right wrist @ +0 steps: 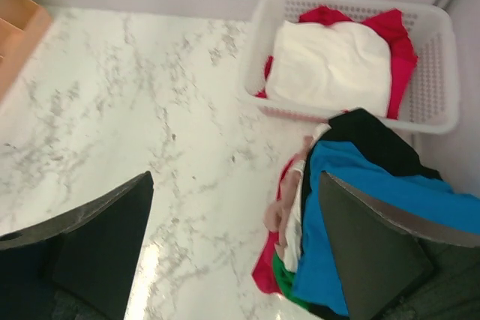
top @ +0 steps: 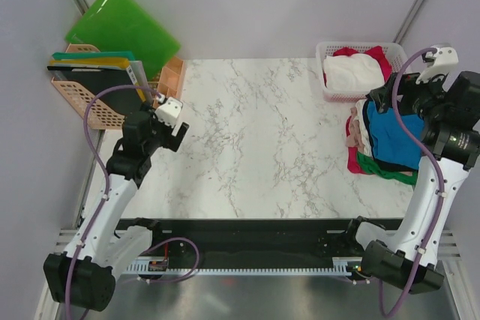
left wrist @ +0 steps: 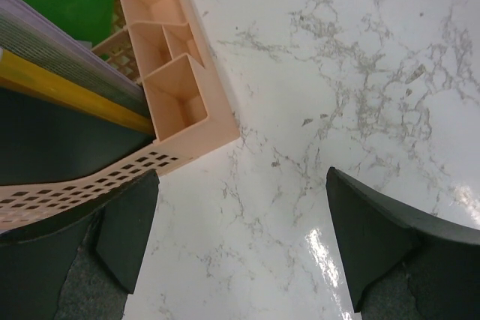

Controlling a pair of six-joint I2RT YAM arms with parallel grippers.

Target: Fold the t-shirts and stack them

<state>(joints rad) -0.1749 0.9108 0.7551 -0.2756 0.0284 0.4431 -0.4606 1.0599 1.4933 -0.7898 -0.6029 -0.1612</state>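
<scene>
Two grippers face you, both spread wide with nothing between the jaws. Your left gripper hangs over bare marble just beside the corner of the peach plastic organiser, not touching it. Your right gripper hangs over the table at the left edge of the loose pile of t-shirts, and no cloth is gripped.

Any print on the small red piece at the front rail is too small for you to read.

The pile sits at the table's right side, with the blue t-shirt on top. A black one lies behind it, and pale pink, red and green edges show beneath. Just behind the pile, the white lattice basket holds a white t-shirt lying over a red one.

The table is white marble with grey veins. Green folders lean at its far left corner, against pale grey walls.
</scene>
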